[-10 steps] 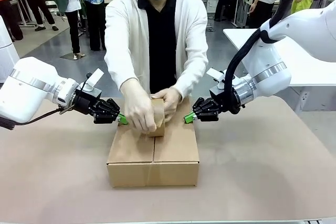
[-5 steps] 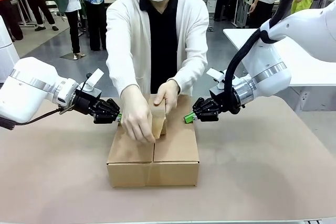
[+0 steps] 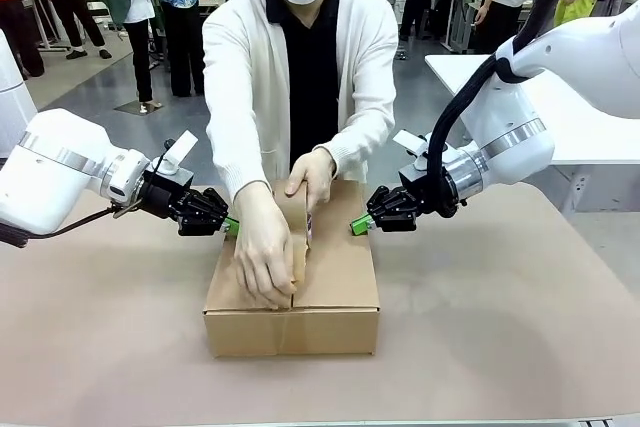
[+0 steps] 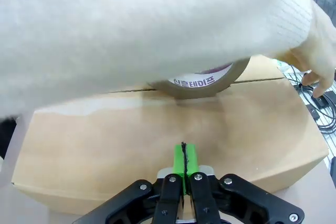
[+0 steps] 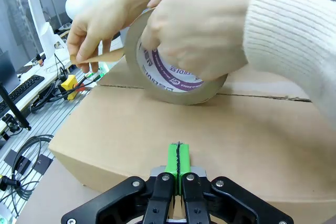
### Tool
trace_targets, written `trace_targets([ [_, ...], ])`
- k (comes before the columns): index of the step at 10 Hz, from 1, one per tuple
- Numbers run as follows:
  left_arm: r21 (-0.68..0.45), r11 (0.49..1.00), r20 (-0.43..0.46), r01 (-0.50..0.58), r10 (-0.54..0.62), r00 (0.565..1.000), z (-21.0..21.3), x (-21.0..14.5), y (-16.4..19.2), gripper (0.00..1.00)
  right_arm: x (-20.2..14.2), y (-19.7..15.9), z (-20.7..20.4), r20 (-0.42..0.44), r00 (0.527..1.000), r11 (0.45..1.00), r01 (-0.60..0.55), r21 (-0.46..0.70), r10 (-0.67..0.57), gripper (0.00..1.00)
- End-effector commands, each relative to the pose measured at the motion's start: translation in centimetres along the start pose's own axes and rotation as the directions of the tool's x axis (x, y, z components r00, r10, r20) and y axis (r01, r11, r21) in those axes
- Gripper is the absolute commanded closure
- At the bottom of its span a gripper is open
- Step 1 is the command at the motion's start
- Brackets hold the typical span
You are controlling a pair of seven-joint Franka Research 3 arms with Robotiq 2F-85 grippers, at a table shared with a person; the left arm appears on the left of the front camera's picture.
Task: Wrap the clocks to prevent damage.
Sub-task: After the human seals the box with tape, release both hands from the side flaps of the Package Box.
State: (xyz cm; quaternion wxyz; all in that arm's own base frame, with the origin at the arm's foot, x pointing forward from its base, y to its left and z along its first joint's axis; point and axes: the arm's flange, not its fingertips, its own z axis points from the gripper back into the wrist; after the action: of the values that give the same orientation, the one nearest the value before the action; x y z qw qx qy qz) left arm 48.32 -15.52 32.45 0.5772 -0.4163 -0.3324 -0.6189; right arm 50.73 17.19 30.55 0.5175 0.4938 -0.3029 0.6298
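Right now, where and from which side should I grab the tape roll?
I'd pinch the tape roll by its rim through the open core, from above: it stands on edge on the cardboard box, hole facing sideways. The person's hand holds it.

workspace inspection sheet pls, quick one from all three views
surface: brown table, flat, bare around the box
job's things: cardboard box mid-table, flaps closed, contents hidden; person's hand runs a tape roll along the top seam, other hand holds the tape end up off the box
clutter: nothing seen
grippers: left gripper and right gripper both shut, green pads together, one at each side of the box, contact unclear
cables: loose cables lie below, beyond the table edge
surroundings: people standing behind; white table at right
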Motion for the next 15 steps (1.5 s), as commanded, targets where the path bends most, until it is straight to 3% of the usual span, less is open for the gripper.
trace_targets([
  [1, 0.007, 1.000, -0.005, 0.007, -0.007, 1.000, -0.11, -0.34, -0.05, 1.00, -0.20, -0.11, -0.15, -0.002, 1.000, 1.000, -0.002, -0.007, 0.002, 0.99],
  [15, 0.007, 1.000, -0.005, 0.007, -0.007, 1.000, -0.11, -0.34, -0.05, 1.00, -0.20, -0.11, -0.15, -0.002, 1.000, 1.000, -0.002, -0.007, 0.002, 0.99],
])
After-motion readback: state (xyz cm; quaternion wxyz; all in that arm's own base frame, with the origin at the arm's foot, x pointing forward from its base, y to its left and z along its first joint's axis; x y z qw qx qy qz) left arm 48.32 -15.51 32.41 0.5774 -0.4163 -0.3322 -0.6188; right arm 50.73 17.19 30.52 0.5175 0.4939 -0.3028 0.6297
